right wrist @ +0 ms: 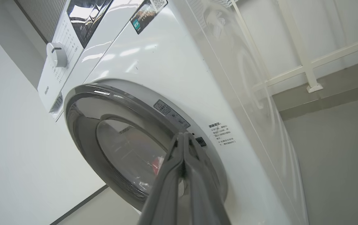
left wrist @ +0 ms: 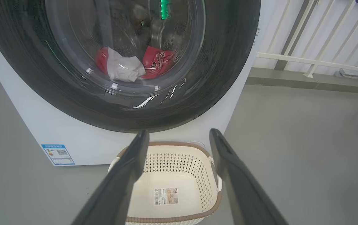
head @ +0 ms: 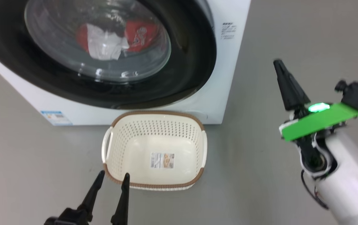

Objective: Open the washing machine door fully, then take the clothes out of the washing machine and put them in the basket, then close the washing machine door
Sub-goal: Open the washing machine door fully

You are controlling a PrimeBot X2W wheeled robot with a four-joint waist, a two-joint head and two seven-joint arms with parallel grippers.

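The left claw [head: 113, 175] and right claw [head: 279, 65] each carry two long, tapering matte-black fingers. Behind the right claw sit a bright green plate [head: 319, 121] with a glowing green light [head: 318, 107], a black camera block [head: 357, 93], thin black cables [head: 305, 183] and a smooth white forearm [head: 350, 181].

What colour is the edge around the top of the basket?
Brown, on the cream basket; the head view shows it best.

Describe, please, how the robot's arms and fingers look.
The left fingers and right fingers are long, tapering and black. The right wrist carries a flat green plate with a glowing green light, a small black camera, loose black cable, and a glossy white forearm.
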